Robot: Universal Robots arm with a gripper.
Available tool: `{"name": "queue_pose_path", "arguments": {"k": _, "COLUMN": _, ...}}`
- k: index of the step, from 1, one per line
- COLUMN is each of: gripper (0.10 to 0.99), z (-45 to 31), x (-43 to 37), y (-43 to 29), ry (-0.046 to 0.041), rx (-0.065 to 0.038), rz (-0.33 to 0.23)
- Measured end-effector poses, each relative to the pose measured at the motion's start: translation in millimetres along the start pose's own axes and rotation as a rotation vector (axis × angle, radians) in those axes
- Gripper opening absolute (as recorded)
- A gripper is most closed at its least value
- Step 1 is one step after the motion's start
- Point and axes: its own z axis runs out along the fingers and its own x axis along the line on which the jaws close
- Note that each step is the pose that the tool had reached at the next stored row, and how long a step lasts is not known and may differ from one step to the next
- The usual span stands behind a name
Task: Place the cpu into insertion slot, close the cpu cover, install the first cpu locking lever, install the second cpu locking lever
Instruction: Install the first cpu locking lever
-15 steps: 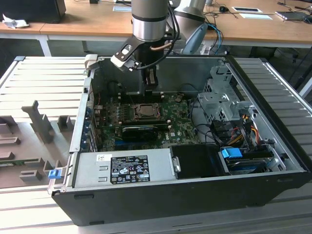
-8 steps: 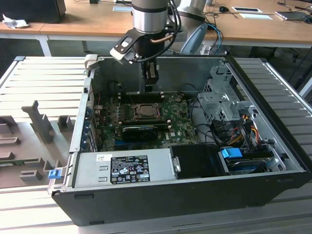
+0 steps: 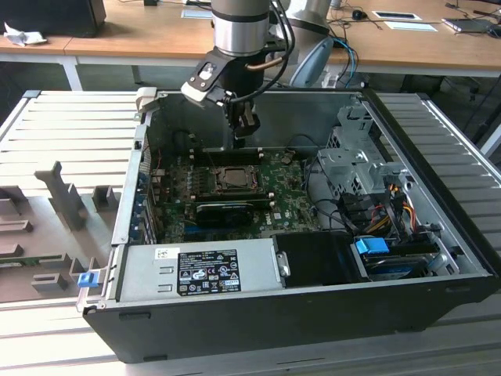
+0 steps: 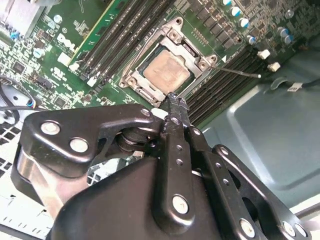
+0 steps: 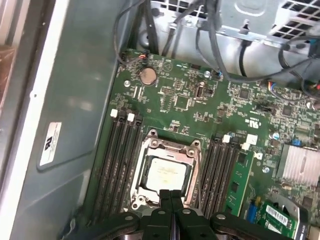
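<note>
Exterior view: the gripper hangs above the green motherboard inside the open grey steel case.

Second wrist view: matte black jaws are pressed together, gripping nothing. The cpu, a pale, dull metal square, lies in the socket.

First wrist view: the cover, a stamped metal frame, lies flat around the cpu.

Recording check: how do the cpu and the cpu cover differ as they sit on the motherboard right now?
The cpu is a solid pale square; the cpu cover is a shinier metal frame with a square window. The cpu is smaller and sits inside that window; the cpu cover rings it. Both are square and lie flat on the motherboard.
</note>
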Motion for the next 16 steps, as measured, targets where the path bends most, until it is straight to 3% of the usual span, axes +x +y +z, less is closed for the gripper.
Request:
{"name": "queue_pose_path", "arguments": {"k": 9, "gripper": 0.106, "z": 0.1, "x": 0.0, "y": -0.1, "ry": 0.0051, "rx": 0.0, "rz": -0.16}}
{"name": "queue_pose_path", "arguments": {"k": 16, "gripper": 0.106, "z": 0.1, "x": 0.0, "y": -0.1, "ry": 0.0068, "rx": 0.0, "rz": -0.217}}
